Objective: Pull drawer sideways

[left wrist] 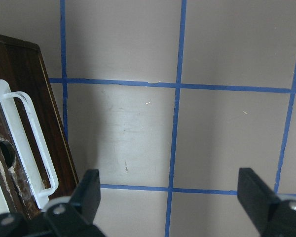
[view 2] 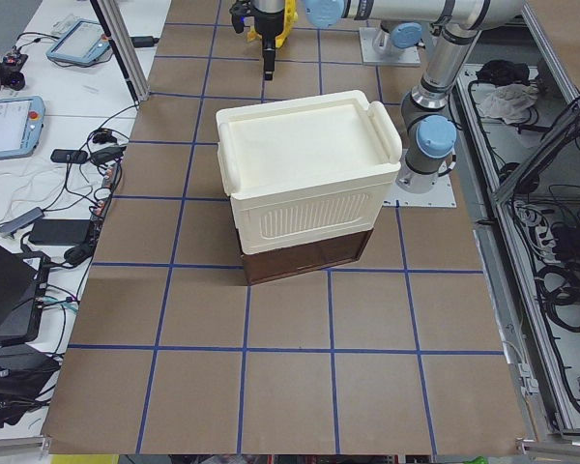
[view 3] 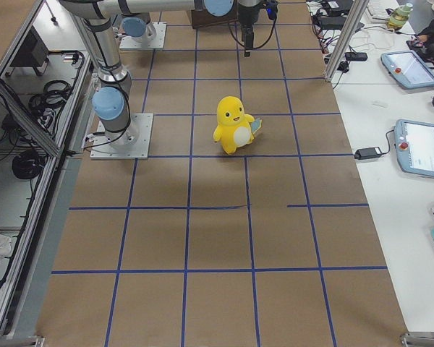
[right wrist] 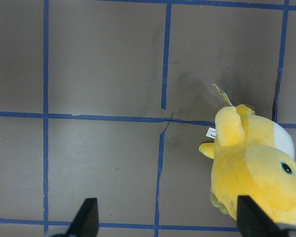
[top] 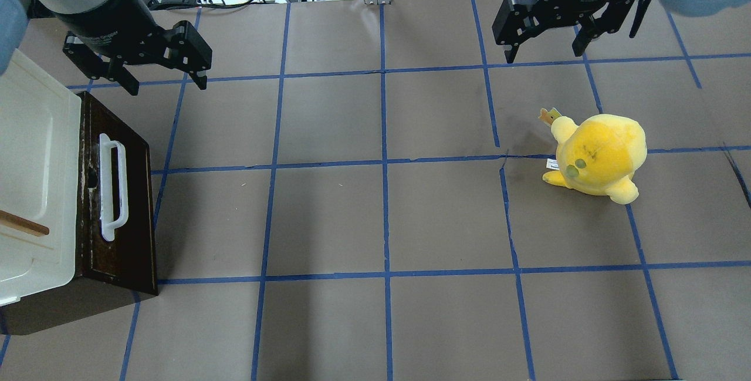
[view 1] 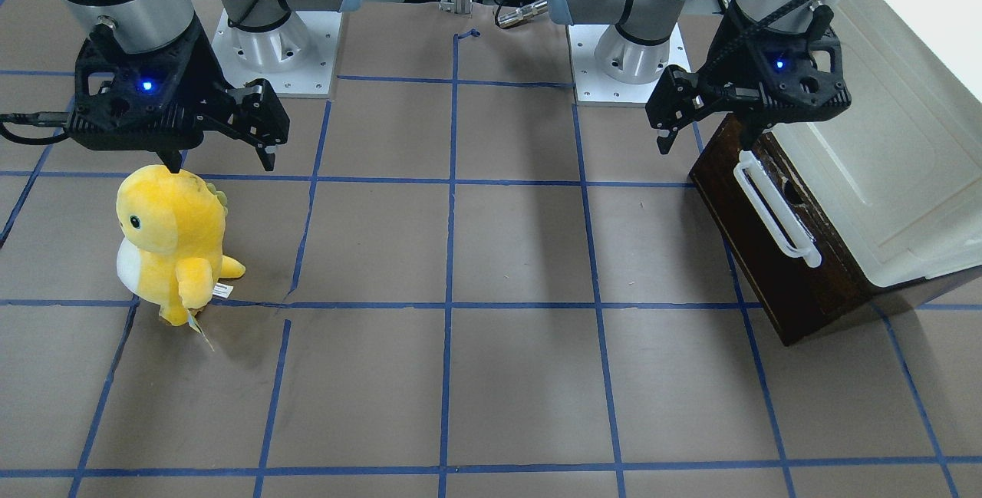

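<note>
The dark brown drawer [top: 126, 234] sits shut under a cream-white box at the table's left end. Its white bar handle [top: 111, 187] faces the table's middle, and its interior is hidden. The drawer [view 1: 775, 283] and handle [view 1: 775, 210] also show in the front view. The left wrist view has the drawer [left wrist: 19, 89] and handle [left wrist: 27, 143] at its left edge. My left gripper [top: 167, 86] is open and empty. It hovers beyond the handle's far end, apart from it [view 1: 704, 141] [left wrist: 171, 192]. My right gripper [top: 543, 55] is open and empty above the table [view 1: 222, 166] [right wrist: 167, 219].
The cream-white plastic box [top: 29, 164] rests on top of the drawer's case [view 2: 304, 164]. A yellow plush toy [top: 595, 155] stands on the right side of the table near my right gripper [view 1: 165, 241] [right wrist: 256, 168]. Blue tape lines grid the brown table top.
</note>
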`<control>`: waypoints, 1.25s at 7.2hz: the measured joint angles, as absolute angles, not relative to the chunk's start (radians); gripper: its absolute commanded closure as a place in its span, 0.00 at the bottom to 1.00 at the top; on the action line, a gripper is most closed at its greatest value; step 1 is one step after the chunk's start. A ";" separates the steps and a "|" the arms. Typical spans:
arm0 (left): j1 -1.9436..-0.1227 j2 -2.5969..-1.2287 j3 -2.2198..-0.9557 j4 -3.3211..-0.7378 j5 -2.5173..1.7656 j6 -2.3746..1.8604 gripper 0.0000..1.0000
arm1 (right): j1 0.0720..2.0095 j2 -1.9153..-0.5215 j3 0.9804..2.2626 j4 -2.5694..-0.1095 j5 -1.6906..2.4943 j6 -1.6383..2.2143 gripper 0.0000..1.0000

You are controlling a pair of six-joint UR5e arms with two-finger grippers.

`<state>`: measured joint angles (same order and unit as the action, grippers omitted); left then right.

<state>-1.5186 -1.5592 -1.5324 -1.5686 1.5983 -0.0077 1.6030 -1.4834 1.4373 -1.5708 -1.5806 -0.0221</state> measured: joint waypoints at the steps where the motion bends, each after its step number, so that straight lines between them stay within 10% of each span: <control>1: -1.519 -1.558 -1.536 -1.568 1.598 -0.008 0.00 | 1.603 -1.483 1.437 -1.571 -1.580 -0.022 0.00; 9: -1.520 -1.546 -1.548 -1.603 1.592 -0.008 0.00 | 1.603 -1.483 1.437 -1.571 -1.581 -0.021 0.00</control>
<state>-1.5199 -1.5464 -1.5478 -1.6031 1.5920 -0.0077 1.6030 -1.4834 1.4374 -1.5708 -1.5807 -0.0215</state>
